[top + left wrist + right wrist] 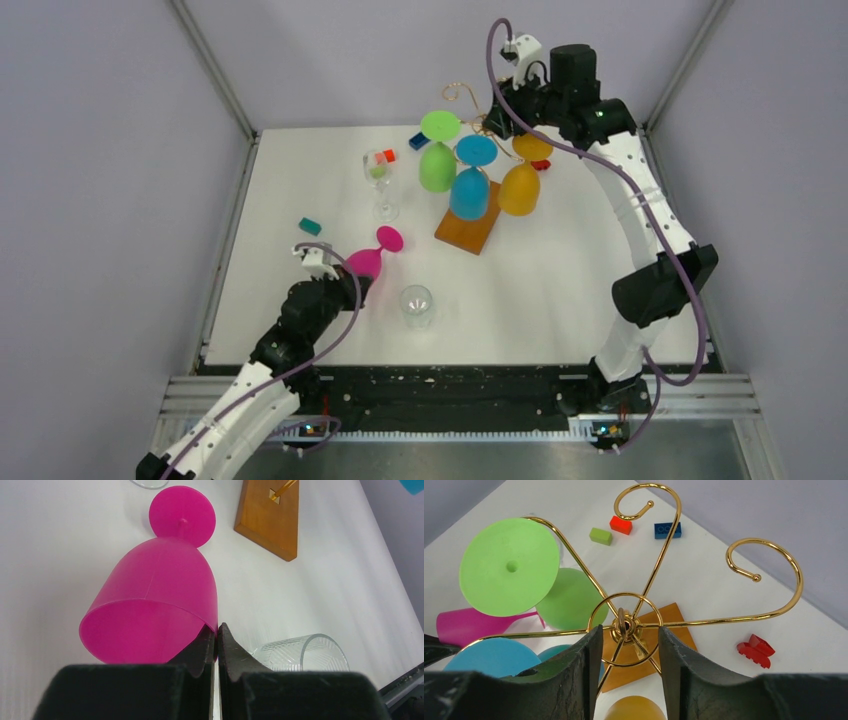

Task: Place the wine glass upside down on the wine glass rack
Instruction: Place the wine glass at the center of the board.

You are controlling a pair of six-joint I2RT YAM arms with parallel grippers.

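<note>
The pink wine glass point(368, 262) point(155, 595) is held tilted near the table's front left, foot pointing away. My left gripper point(350, 287) point(217, 627) is shut on its rim, one finger inside the bowl and one outside. The wine glass rack point(468, 230) point(624, 625), gold wire on an orange-brown wooden base, stands at the back centre. Green point(437, 165), blue point(470, 190) and yellow point(519, 187) glasses hang upside down from it. My right gripper point(497, 118) point(628, 630) is open above the rack, its jaws either side of the gold hub; two curled arms are bare.
A clear stemmed glass point(380, 175) stands left of the rack. A clear tumbler point(416, 305) point(300, 652) sits right of the pink glass. Small blocks point(309, 226) point(667, 529) and a red clip point(755, 650) lie scattered. Frame posts rise at the back corners.
</note>
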